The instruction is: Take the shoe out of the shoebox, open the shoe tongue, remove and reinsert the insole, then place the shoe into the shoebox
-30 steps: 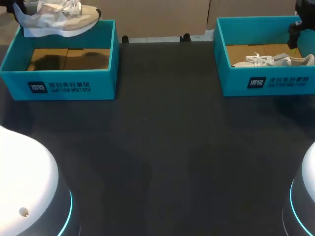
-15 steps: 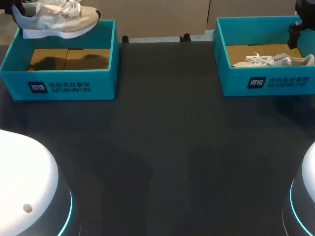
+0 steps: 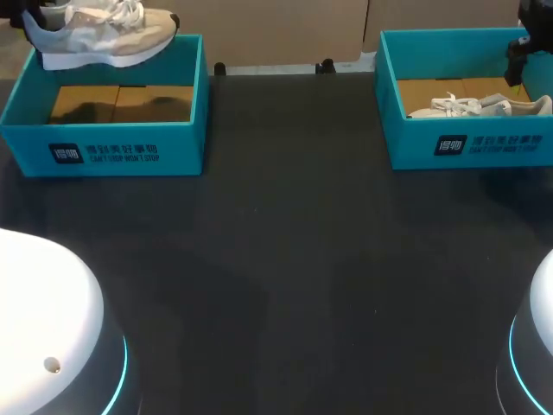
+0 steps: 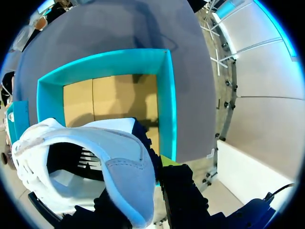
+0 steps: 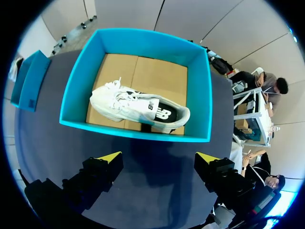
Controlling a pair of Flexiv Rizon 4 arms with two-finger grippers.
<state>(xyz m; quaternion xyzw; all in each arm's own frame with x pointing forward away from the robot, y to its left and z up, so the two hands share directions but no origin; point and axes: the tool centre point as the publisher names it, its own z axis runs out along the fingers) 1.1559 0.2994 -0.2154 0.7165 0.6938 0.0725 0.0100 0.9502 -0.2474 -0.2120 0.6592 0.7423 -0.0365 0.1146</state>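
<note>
Our left gripper (image 4: 151, 188) clamps the heel of a shoe (image 3: 99, 33), holding it above the left box (image 3: 104, 147) at the frame's upper left. Our right gripper (image 5: 158, 161) hangs spread wide over the right box (image 5: 136, 130), a second shoe (image 5: 136, 107) lying inside.

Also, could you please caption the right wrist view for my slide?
A white sneaker lies in a teal shoebox ahead of the open right pincer.
</note>
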